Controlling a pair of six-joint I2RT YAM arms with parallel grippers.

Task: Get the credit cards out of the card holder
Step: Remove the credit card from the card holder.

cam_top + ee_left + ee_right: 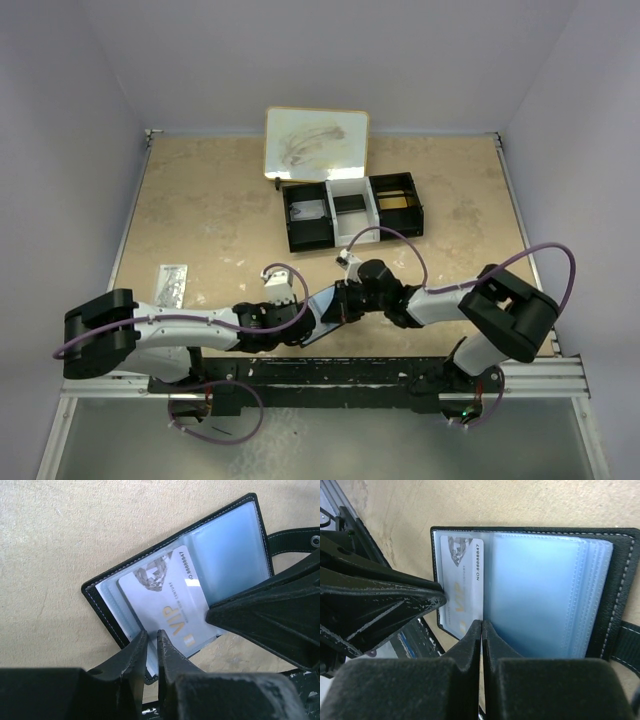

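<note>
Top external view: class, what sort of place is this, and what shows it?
Probably a robotics lab test cell: plain pale walls box in a tan speckled tabletop, two white-and-black robot arms are bolted at its near edge, and a black-and-white three-compartment tray sits staged.

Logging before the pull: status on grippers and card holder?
Left gripper pinched on VIP card edge. Right gripper shut, tips on card holder near its fold. Holder open flat, card skewed in its pocket. Only the grippers over it.

Card [464, 575] in holder [621, 580]: gold lettering "VIP" on its face. Black serial "NO:8888847" runs along one edge, beside a diamond emblem. No other legible text.
</note>
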